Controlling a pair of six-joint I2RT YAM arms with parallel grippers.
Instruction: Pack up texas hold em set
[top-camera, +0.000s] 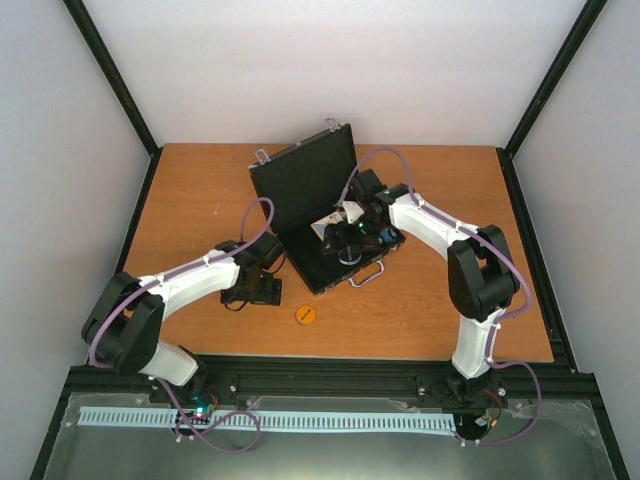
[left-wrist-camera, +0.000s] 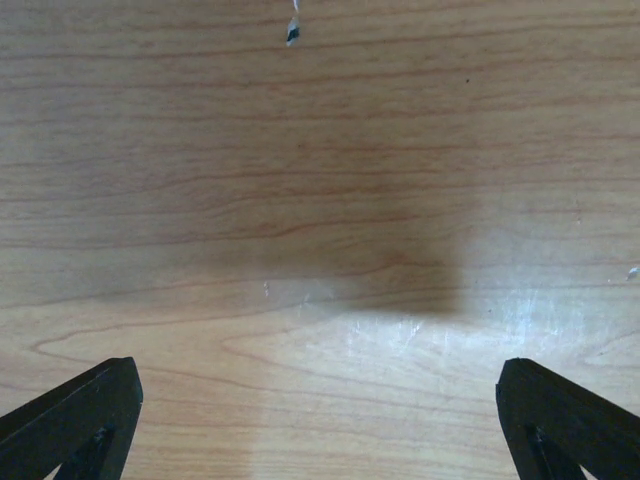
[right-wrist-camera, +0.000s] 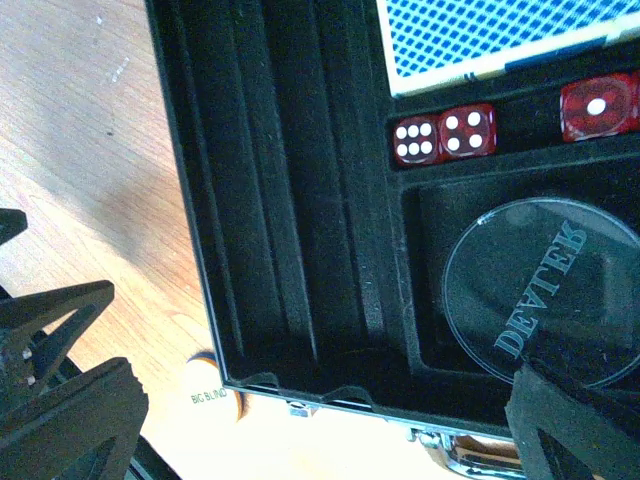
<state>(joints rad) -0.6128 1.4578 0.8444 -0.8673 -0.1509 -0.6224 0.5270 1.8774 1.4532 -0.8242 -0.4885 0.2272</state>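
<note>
Both pincers wide open, empty.

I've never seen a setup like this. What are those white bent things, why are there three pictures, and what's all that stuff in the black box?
The white bent things are two robot arms bolted to the near edge of a wooden table. One picture looks down from above. The other two come from small cameras on each arm's wrist, so you see the dark tips of its own claw.

The left claw hangs open over bare wood, holding nothing. The right claw is open too, above an open black case. Inside lie red dice, a clear disc marked DEALER and a blue patterned card box. An orange disc sits outside on the table, near the case.
</note>
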